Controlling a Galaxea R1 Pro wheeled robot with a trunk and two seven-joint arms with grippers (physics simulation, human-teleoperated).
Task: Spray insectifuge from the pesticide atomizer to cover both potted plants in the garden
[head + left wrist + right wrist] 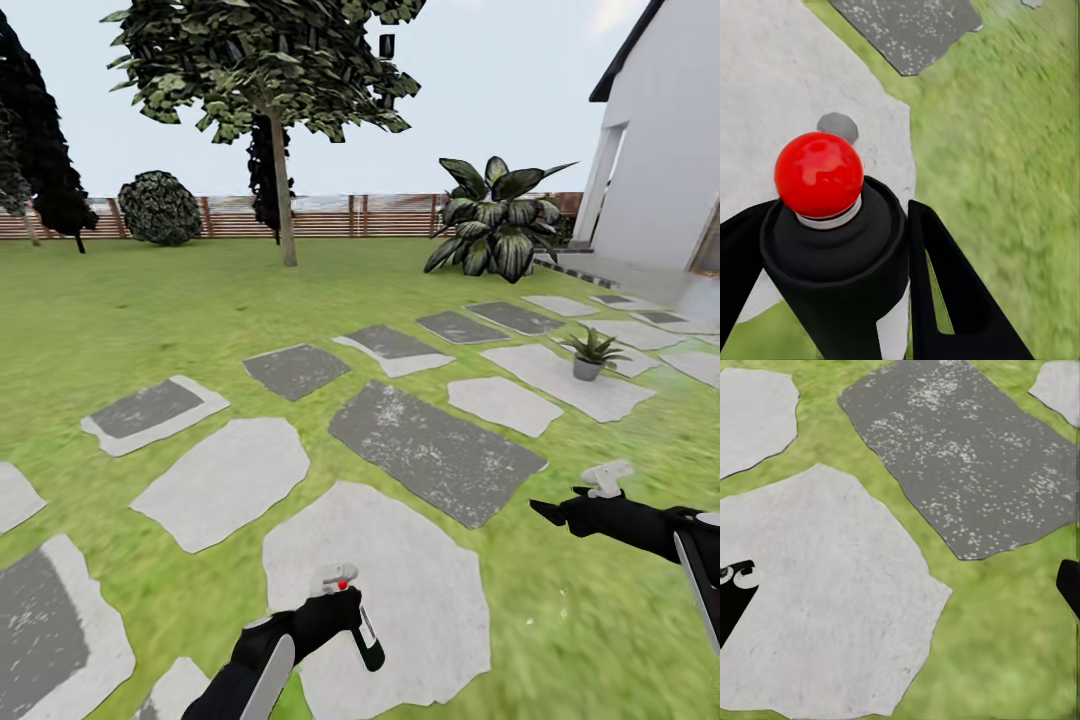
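My left fingers [832, 300] clamp the atomizer [362, 630]; my right fingers [548, 511] hang open, empty. One plant [592, 351] well ahead, unsprayed, I judge.

— Where do we have our left arm?

— Low at the head view's bottom edge, forearm reaching forward over the lawn, and our left gripper [345, 610] is clamped on the pesticide atomizer [365, 638], which hangs tilted from it. From the left wrist camera the left gripper [832, 262] has a black finger pressed to each side of the bottle, its red tip poking up between them.

— And our right arm?

— It comes in from the right edge, wrist pointing left, roughly level. Our right gripper [545, 512] holds nothing; from its wrist camera the two fingertips [735, 585] stand wide apart.
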